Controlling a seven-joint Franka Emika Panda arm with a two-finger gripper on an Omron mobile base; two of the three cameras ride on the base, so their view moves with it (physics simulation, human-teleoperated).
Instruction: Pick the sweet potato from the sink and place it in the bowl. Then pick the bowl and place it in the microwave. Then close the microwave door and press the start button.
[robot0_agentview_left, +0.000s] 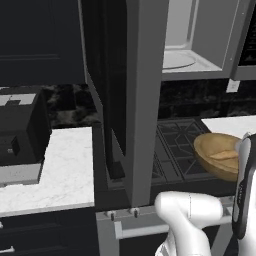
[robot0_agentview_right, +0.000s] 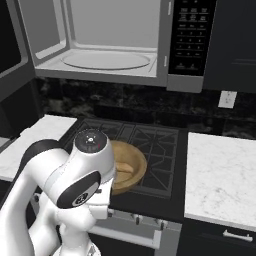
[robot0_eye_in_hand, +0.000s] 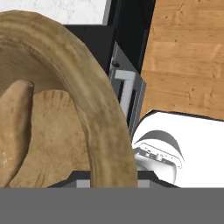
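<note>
The light-brown wooden bowl (robot0_agentview_left: 216, 146) (robot0_agentview_right: 134, 176) hovers over the front of the cooktop, beside my forearm. Inside it lies the orange-brown sweet potato (robot0_agentview_left: 224, 155) (robot0_agentview_right: 124, 167). In the hand view the bowl's rim (robot0_eye_in_hand: 96, 109) sweeps down through the middle to my gripper (robot0_eye_in_hand: 111, 177), which is shut on the rim, its tips showing on either side of the wood; the sweet potato (robot0_eye_in_hand: 15, 127) rests at the left inside. Above, the microwave (robot0_agentview_right: 110, 45) (robot0_agentview_left: 195, 50) stands open with a white round plate (robot0_agentview_right: 105, 60) inside. Its door (robot0_agentview_left: 130, 100) (robot0_agentview_right: 12, 55) is swung out to the left.
A dark gas cooktop (robot0_agentview_right: 155, 137) (robot0_agentview_left: 175, 145) lies below the bowl. White marble counters flank it at the right (robot0_agentview_right: 220, 170) and left (robot0_agentview_left: 65, 165). A black appliance (robot0_agentview_left: 20, 135) sits on the left counter. The open door juts out at head height over the cooktop's left.
</note>
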